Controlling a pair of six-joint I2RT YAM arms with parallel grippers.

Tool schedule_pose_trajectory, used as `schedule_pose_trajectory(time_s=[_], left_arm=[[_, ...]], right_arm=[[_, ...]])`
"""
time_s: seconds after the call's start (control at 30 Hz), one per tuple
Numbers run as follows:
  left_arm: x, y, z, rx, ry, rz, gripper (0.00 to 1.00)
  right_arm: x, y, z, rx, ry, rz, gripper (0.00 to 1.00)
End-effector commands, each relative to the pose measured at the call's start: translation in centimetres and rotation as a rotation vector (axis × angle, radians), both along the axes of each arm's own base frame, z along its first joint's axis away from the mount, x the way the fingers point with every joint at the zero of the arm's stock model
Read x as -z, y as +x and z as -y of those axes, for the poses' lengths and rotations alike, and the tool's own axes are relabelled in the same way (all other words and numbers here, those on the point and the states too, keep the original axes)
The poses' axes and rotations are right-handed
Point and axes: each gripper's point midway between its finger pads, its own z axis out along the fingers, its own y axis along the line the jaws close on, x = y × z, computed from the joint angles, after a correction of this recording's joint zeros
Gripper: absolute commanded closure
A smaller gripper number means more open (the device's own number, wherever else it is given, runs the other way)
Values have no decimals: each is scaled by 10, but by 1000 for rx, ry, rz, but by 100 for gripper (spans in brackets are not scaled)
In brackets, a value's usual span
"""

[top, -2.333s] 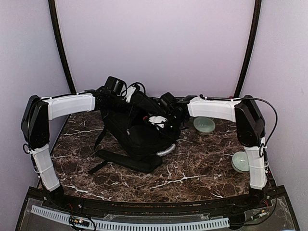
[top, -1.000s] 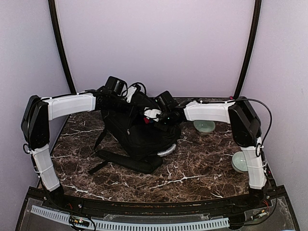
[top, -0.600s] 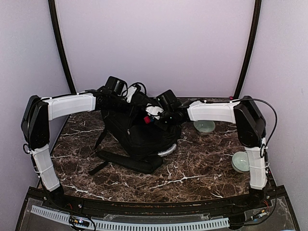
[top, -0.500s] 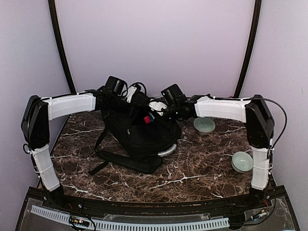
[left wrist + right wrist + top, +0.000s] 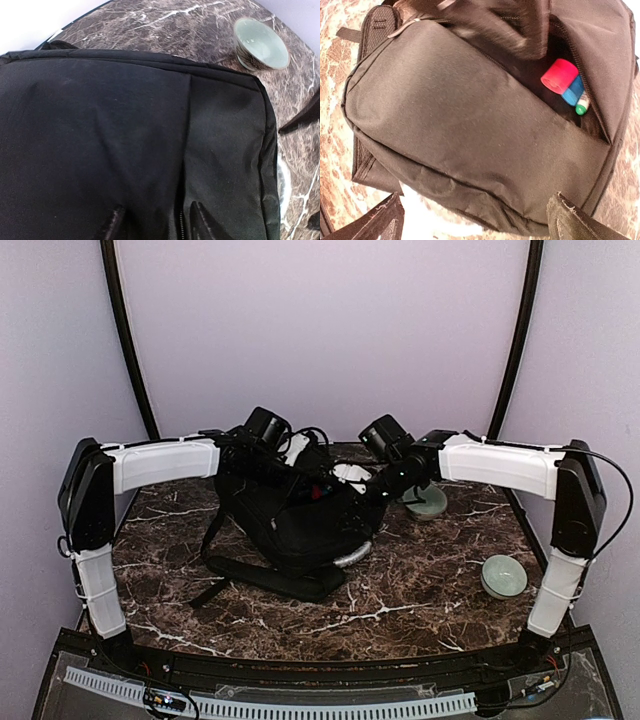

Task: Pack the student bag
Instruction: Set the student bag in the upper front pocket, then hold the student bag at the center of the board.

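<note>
Student bag [image 5: 295, 525], R end effector [image 5: 477, 218] opened, lifted

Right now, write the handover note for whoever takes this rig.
Left gripper: open, empty, close over the bag.
Right gripper: wide open, empty, above the bag's open pocket.
Bag: on the table, straps toward the near edge.
Done: a pink cap, a blue item and a green-tipped pen lie in the pocket.
Left: the pocket is not yet zipped, so probably close it. One bowl sits beside the bag, another nearer the right arm's base.
</note>
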Motion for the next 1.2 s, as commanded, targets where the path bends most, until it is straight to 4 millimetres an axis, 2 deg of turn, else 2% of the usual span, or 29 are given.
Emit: schedule_pose_trajectory(time_s=[0.0,0.07,0.17,0.23,0.3,0.33,0.47,0.57,0.6,0.63,0.7,0.8,0.9,1.03,1.17], left_arm=[[-31,-32,1,23,-15,22,51],[-52,-38,-8,-11,-66,66,44],[-80,-51,-26,-65,-140,128,22],[-92,-61,-40,-100,-186,152,18],[-95,-69,-54,-154,-216,159,12],[-92,-72,-66,-205,-221,162,3],[-75,-70,-120,-499,-207,165,1],[-48,-72,-142,-598,-270,42,10],[-40,-74,-144,-615,-308,-3,13],[-31,-74,-149,-649,-347,-46,16],[-21,-75,-151,-683,-435,-95,21],[-7,-80,-154,-766,-532,-170,21],[-4,-84,-145,-759,-621,-218,21],[-2,-85,-137,-742,-719,-251,22],[18,-85,-129,-753,-759,-316,21]], right_arm=[[-27,5,12,34,0,-3,1],[-27,4,13,19,-10,-44,1],[-33,6,9,-5,24,-89,1],[-41,9,2,-22,57,-105,1],[-61,12,-9,-64,118,-93,1],[-74,14,-16,-80,167,-71,1],[-126,34,-36,-53,376,92,1],[-131,59,-46,34,432,127,1],[-130,63,-52,23,438,114,1],[-128,64,-59,2,437,89,5],[-122,69,-75,-31,440,28,22],[-103,82,-91,-1,450,-51,41],[-61,89,-92,51,413,-97,45],[3,82,-75,93,294,-160,50],[41,73,-60,140,226,-211,54]])
